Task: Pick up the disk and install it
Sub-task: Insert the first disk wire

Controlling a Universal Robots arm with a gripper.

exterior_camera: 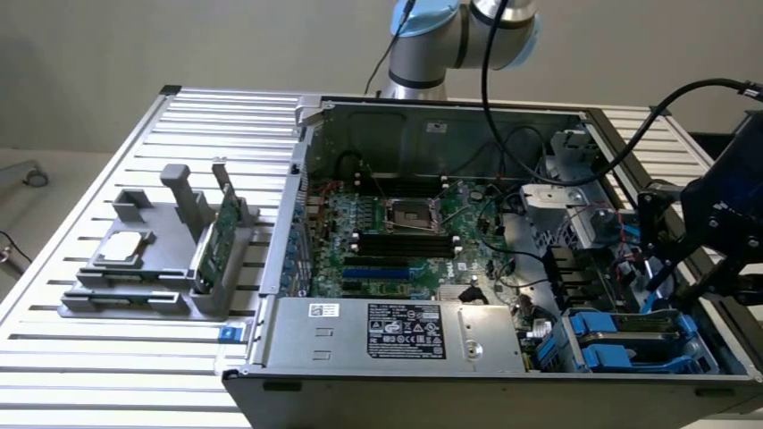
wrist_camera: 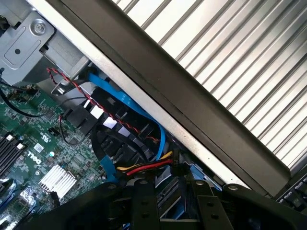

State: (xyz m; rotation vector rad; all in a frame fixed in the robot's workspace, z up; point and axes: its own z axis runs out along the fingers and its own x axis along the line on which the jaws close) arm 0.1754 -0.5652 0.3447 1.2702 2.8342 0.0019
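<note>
My black gripper hangs over the drive bay at the front corner of the open computer case, on the exterior view's right. Just beneath it, the disk shows as a silver-grey slab framed by blue plastic, low in the bay. In the wrist view my gripper stands with its two black fingers partly closed on a narrow grey and blue edge, the disk. Most of the disk is hidden behind the fingers.
Red, yellow and black power wires and a flat blue cable run just in front of the fingers. The motherboard fills the case floor. On the exterior view's left, a grey fixture holds a square chip and a green card.
</note>
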